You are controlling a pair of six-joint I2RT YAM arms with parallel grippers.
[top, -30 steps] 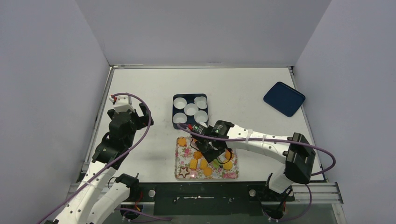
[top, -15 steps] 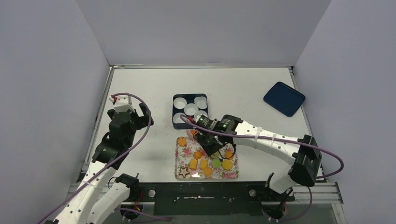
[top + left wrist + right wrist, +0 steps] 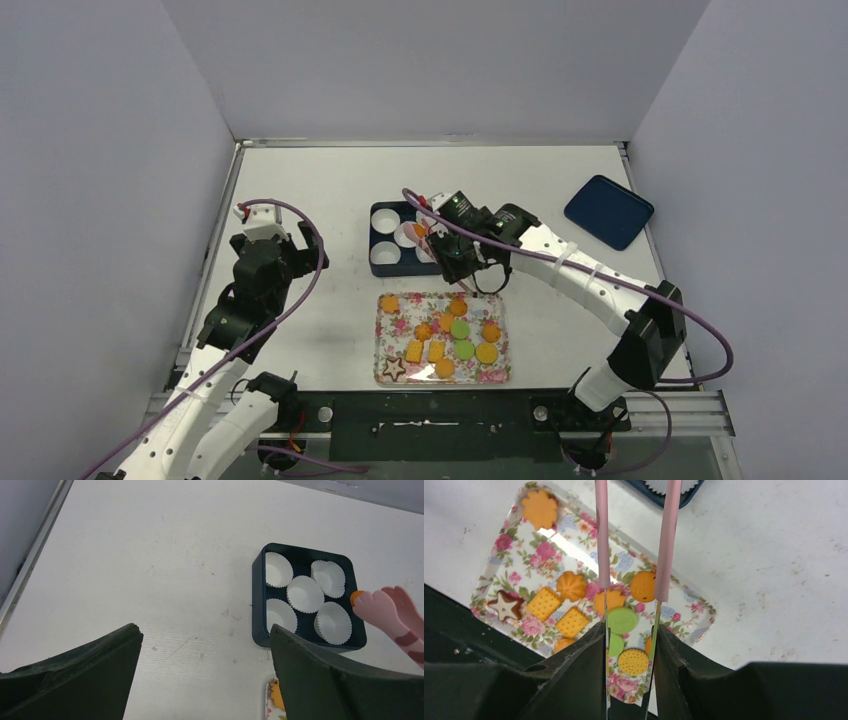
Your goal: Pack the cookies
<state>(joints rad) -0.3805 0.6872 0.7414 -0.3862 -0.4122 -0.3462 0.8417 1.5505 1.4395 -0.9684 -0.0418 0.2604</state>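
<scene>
The cookies lie on a floral tray [image 3: 386,325]: orange rounds, green rounds [image 3: 460,328], orange squares and a dark star [image 3: 395,368]. They also show in the right wrist view [image 3: 622,620]. My right gripper [image 3: 447,243] is shut on pink tongs [image 3: 601,540]. The tongs' tips reach over the dark blue box [image 3: 377,240] of white paper cups [image 3: 305,593]. In the left wrist view the tongs [image 3: 380,607] pinch a small orange cookie [image 3: 356,597] above the box's right edge. My left gripper [image 3: 312,250] is open and empty, left of the box.
A dark blue lid [image 3: 608,211] lies at the back right of the table. The box [image 3: 257,605] sits just behind the tray. Grey walls close in the table on three sides.
My right arm has lifted from the tray and swung back to the box, carrying the tongs with an orange cookie. The left arm has not moved.
</scene>
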